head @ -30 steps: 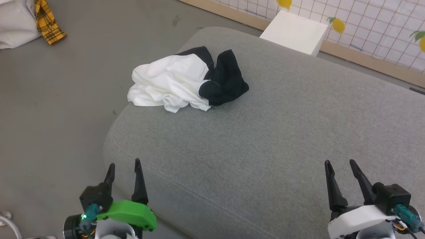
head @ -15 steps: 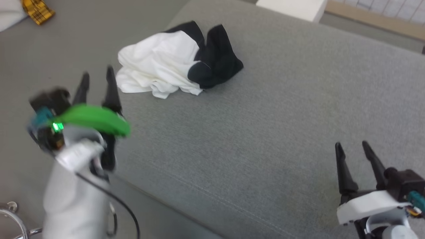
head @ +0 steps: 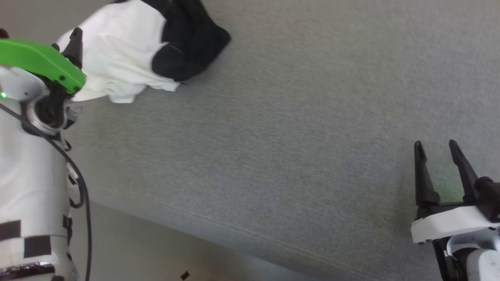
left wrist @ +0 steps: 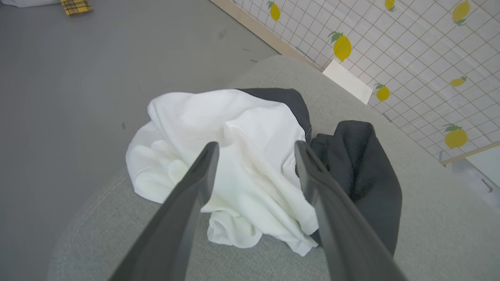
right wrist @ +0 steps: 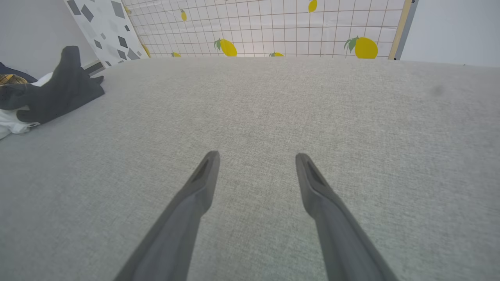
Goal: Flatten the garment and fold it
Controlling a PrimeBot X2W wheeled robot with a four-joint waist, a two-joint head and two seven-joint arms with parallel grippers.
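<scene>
while under garment (left wrist: 254,171), cushion (head: 293,136) by wall (left wrist: 410,43)

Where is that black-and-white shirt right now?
The shirt lies crumpled at the head view's upper left, near the grey cushion's left edge, just beyond the open left gripper.

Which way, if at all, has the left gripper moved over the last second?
Yes. In the head view the left gripper has travelled forward from the near edge of the cushion to the garment, jaws open at its white part.
</scene>
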